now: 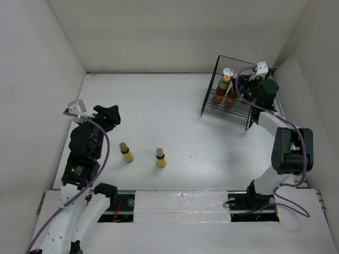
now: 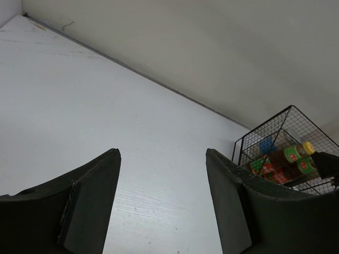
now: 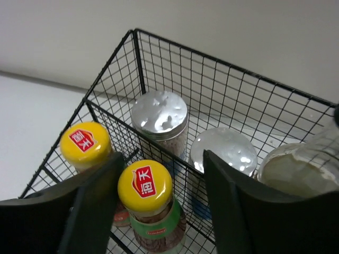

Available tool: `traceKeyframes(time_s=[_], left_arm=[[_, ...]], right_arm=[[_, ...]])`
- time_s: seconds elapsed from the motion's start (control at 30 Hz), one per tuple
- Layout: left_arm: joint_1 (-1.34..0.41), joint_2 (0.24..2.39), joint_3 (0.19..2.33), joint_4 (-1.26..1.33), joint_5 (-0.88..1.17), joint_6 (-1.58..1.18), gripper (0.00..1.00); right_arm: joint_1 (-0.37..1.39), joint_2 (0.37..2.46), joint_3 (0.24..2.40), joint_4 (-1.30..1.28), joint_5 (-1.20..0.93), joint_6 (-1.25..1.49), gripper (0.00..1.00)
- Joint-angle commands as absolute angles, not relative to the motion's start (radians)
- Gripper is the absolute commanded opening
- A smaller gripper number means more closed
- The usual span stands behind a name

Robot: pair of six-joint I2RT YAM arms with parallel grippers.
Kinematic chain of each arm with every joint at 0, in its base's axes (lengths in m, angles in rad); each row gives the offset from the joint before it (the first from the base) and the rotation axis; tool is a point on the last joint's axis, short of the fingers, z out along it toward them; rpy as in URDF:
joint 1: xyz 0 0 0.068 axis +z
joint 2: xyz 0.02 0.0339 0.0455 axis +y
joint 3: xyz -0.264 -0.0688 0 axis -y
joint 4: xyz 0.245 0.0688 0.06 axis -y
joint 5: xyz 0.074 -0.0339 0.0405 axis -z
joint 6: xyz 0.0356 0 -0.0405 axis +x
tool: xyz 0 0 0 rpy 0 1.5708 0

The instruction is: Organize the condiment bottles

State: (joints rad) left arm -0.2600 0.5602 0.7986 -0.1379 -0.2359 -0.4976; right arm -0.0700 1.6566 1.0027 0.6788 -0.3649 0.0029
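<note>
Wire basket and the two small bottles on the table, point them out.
Wire basket (image 1: 209,98), top view, left wall.
Left small bottle (image 1: 127,155), top view, yellow body.
Right small bottle (image 1: 161,161), top view, yellow body.

Reads seemingly 海天, white Chinese characters on a red badge, on near yellow cap (image 3: 144,186); same badge on left yellow cap (image 3: 85,145). Small print on green neck band (image 3: 160,226) below near cap, too small to read. Red marks on green bands (image 2: 290,154) in left wrist view, illegible.
</note>
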Motion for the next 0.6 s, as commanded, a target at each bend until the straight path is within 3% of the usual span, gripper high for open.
traceKeyframes(time_s=[0.0, 0.1, 0.23, 0.27, 0.3, 0.33, 0.37, 0.4, 0.43, 0.5, 0.53, 0.57], left_arm=[[-0.255, 0.561, 0.818, -0.086, -0.225, -0.485, 0.61], [-0.255, 0.561, 0.818, -0.086, -0.216, -0.485, 0.61], [-0.255, 0.561, 0.818, -0.086, -0.216, -0.485, 0.61], [-0.255, 0.561, 0.818, -0.086, -0.216, -0.485, 0.61], [-0.255, 0.561, 0.818, -0.086, -0.207, -0.485, 0.61], [-0.255, 0.571, 0.818, -0.086, -0.207, -0.485, 0.61], [-0.255, 0.571, 0.818, -0.086, -0.207, -0.485, 0.61], [-0.255, 0.571, 0.818, -0.086, -0.198, -0.485, 0.61], [-0.255, 0.571, 0.818, -0.086, -0.198, -0.485, 0.61], [-0.255, 0.571, 0.818, -0.086, -0.198, -0.485, 0.61], [-0.255, 0.571, 0.818, -0.086, -0.198, -0.485, 0.61], [-0.255, 0.571, 0.818, -0.086, -0.198, -0.485, 0.61]], right_arm=[[-0.064, 1.574, 1.003, 0.773, -0.334, -0.003, 0.71], [-0.054, 1.523, 1.023, 0.707, -0.334, -0.014, 0.81], [-0.005, 1.422, 1.023, 0.617, -0.313, -0.041, 0.82], [0.017, 1.381, 1.023, 0.577, -0.313, -0.041, 0.78], [0.073, 1.362, 1.013, 0.552, -0.322, -0.052, 0.71], [0.113, 1.345, 0.999, 0.532, -0.322, -0.052, 0.40], [0.159, 1.321, 0.990, 0.519, -0.331, -0.083, 0.22], [0.210, 1.321, 0.989, 0.477, -0.331, -0.098, 0.08], [0.313, 1.310, 0.980, 0.453, -0.347, -0.116, 0.01], [0.417, 1.301, 0.980, 0.364, -0.388, -0.191, 0.01], [0.510, 1.301, 0.980, 0.338, -0.420, -0.213, 0.07], [0.555, 1.286, 0.956, 0.309, -0.432, -0.233, 0.31]])
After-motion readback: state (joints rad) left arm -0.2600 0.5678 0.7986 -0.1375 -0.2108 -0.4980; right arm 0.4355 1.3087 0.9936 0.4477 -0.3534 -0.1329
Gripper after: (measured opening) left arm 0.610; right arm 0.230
